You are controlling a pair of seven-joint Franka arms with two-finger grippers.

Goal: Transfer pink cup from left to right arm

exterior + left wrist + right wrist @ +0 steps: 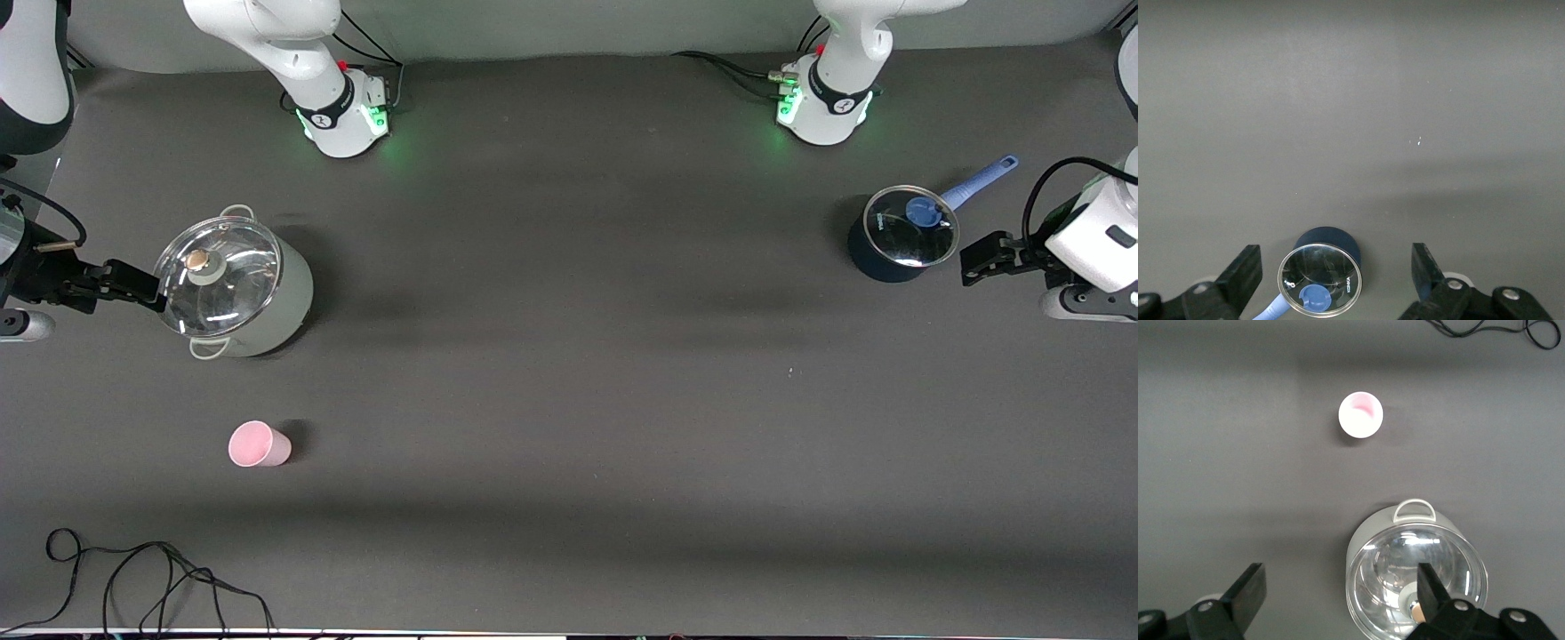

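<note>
The pink cup (260, 444) stands upright on the dark table toward the right arm's end, nearer to the front camera than the silver pot. It also shows in the right wrist view (1361, 415), mouth up, with nothing touching it. My right gripper (133, 280) is open and empty, up over the edge of the silver pot; in its wrist view (1340, 583) the jaws stand wide apart. My left gripper (978, 260) is open and empty at the left arm's end, over the table beside the blue saucepan; its wrist view (1336, 259) shows the jaws wide apart.
A silver pot (284, 302) with a glass lid stands toward the right arm's end (1365, 553). A dark blue saucepan (876, 262) with a glass lid and a pale blue handle stands toward the left arm's end (1328, 235). A black cable (133, 578) lies at the table's near edge.
</note>
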